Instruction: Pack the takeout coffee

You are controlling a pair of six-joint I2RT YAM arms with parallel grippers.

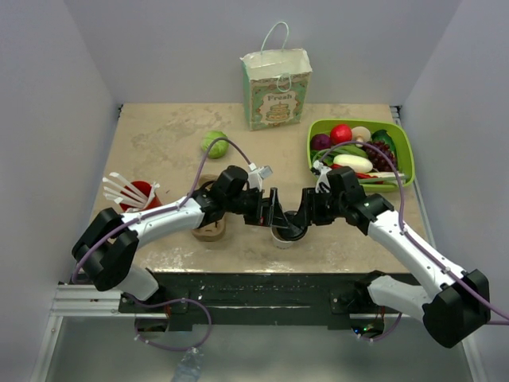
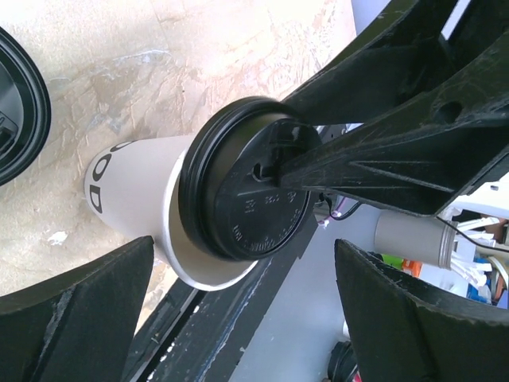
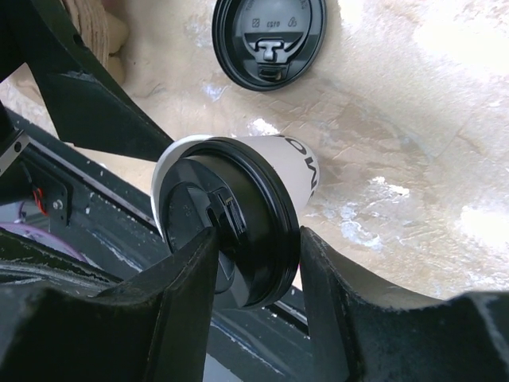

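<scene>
The takeout coffee (image 1: 282, 237) is a white paper cup (image 2: 131, 187) (image 3: 290, 171) standing near the table's front edge, between my two grippers. A round black lid (image 2: 238, 191) (image 3: 254, 215) sits tilted on its rim, one side raised and white rim showing beside it. My right gripper (image 3: 258, 235) (image 1: 306, 215) is shut on this lid, one finger on its top face and the other against its edge. My left gripper (image 2: 244, 243) (image 1: 269, 211) stands wide open at the cup, touching nothing.
A loose flat black lid (image 3: 269, 40) (image 2: 20, 103) lies on the table beyond the cup. A brown cardboard carrier (image 1: 208, 231) sits under the left arm. A red cup of white utensils (image 1: 141, 193), a paper bag (image 1: 276, 87), a green fruit (image 1: 214, 144) and a green produce tray (image 1: 406, 151) stand further off.
</scene>
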